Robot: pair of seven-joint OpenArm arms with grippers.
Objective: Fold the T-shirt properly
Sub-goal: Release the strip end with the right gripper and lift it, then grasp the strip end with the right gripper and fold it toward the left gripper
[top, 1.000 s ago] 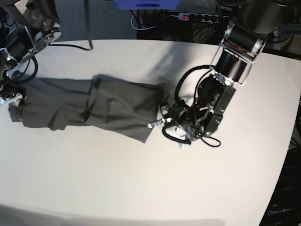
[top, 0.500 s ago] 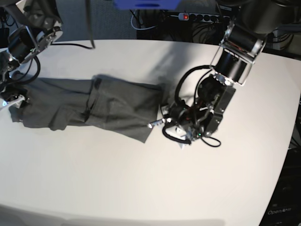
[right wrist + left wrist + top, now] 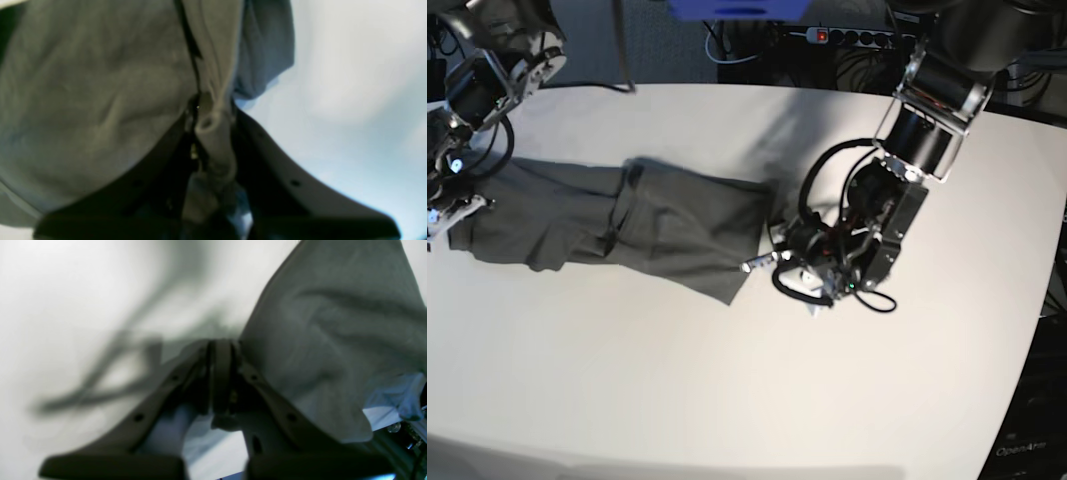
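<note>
Pinching T-shirt (image 3: pixel 100 100) edge inside right claw (image 3: pixel 208 110), left claw (image 3: pixel 220 350) beside hem

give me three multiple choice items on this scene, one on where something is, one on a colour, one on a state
1. Where does the T-shirt lie on the table in the base view?
A. left half
B. right edge
C. near bottom edge

2. What colour is the T-shirt?
A. white
B. dark grey
C. red

3. What is the state of the right gripper?
A. wide open above bare table
B. shut on a fold of the T-shirt
C. holding a cable

Answers:
1. A, the cloth stretches from the left edge toward the middle.
2. B, every view shows plain dark grey fabric.
3. B, the right wrist view shows cloth pinched between the closed fingers.
</note>
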